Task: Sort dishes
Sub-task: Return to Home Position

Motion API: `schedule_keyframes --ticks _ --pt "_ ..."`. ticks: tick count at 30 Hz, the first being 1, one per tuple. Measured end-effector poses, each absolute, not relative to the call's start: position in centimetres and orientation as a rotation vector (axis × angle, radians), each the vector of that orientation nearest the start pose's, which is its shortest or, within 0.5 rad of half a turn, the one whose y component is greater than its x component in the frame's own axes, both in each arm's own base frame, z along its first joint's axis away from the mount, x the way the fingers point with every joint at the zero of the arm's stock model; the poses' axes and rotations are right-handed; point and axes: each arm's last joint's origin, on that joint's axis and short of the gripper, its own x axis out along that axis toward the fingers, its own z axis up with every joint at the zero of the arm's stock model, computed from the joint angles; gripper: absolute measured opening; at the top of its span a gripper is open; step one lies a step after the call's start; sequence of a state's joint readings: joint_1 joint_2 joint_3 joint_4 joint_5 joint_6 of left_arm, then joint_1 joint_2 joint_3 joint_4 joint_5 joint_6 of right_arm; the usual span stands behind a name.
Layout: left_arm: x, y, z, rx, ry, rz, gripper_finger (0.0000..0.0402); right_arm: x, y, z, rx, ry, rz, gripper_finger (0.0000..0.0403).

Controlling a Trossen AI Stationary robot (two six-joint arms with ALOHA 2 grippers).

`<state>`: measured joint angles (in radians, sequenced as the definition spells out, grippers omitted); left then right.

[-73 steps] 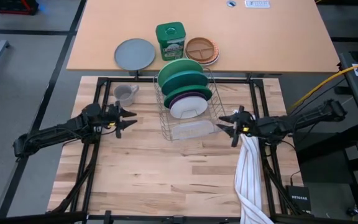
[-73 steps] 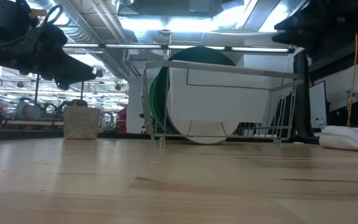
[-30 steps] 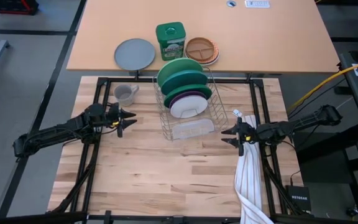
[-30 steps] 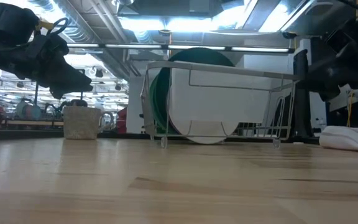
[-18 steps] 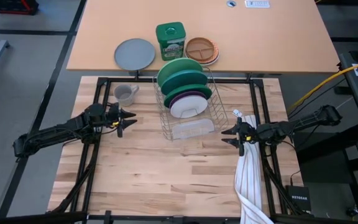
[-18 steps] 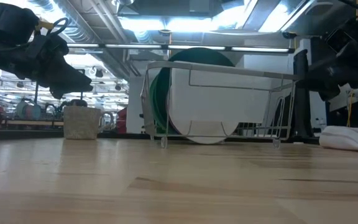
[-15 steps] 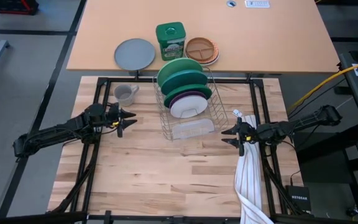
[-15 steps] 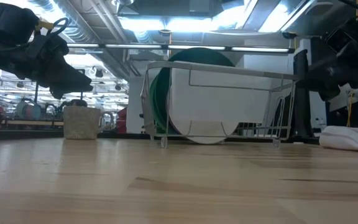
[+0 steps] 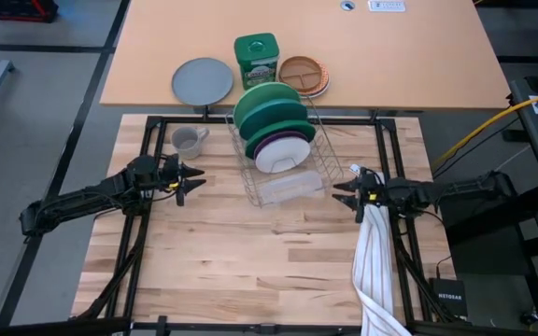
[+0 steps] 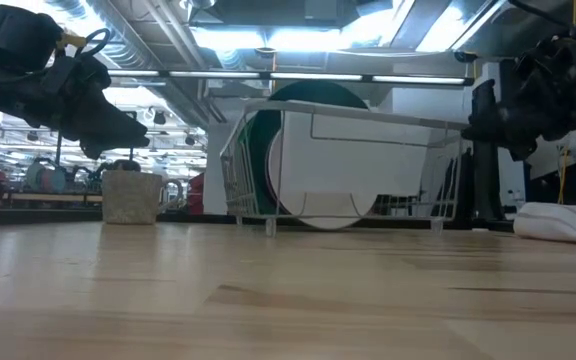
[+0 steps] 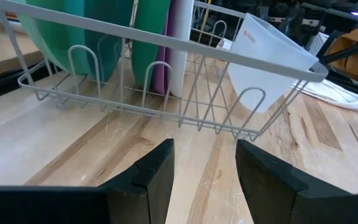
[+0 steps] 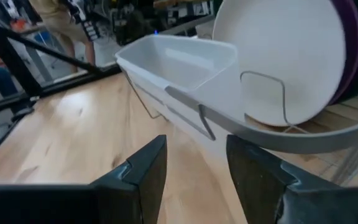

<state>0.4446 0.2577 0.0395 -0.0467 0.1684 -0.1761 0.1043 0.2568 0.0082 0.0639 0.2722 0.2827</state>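
Start at the near edge of the tabletop (image 9: 250, 271). The only thing there is a striped towel (image 9: 374, 271), hanging over the near right corner.

Farther in, the left gripper (image 9: 187, 177) hangs by the left edge, close to the grey mug. Its jaws are spread a little and hold nothing. The right gripper (image 9: 341, 194) is over by the right edge, just beside the near right corner of the dish rack (image 9: 283, 191). Its jaws are also parted and empty. You cannot tell whether it touches the wire.

The rack stands mid-tabletop toward the far edge, a little askew. Inside it, the white plate (image 9: 283, 155) stands on edge at the front, with the green plates (image 9: 271, 110) lined up behind it.

The grey mug (image 9: 187, 142) stands upright alone near the far left corner, outside the rack.

Past the far edge, a grey plate (image 9: 203, 81), a green tin (image 9: 256, 61) and a brown plate (image 9: 304, 75) sit on the other table.

By my reading, your plate sorting is finished. Only the mug might be left, if you want it racked.
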Motion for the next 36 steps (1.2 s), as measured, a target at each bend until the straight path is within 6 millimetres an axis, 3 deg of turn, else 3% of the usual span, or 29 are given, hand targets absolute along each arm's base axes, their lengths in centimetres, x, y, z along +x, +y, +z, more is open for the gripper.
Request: schedule_keyframes --ticks 17,36 --pt "10.1 4.3 15.1 -0.254 0.229 0.296 0.0159 9.6 0.1 17.2 0.293 -0.093 -0.170 0.0172" --pt "10.1 4.3 15.1 -0.253 0.226 0.296 0.0159 9.6 0.1 17.2 0.293 -0.089 -0.168 0.0172"
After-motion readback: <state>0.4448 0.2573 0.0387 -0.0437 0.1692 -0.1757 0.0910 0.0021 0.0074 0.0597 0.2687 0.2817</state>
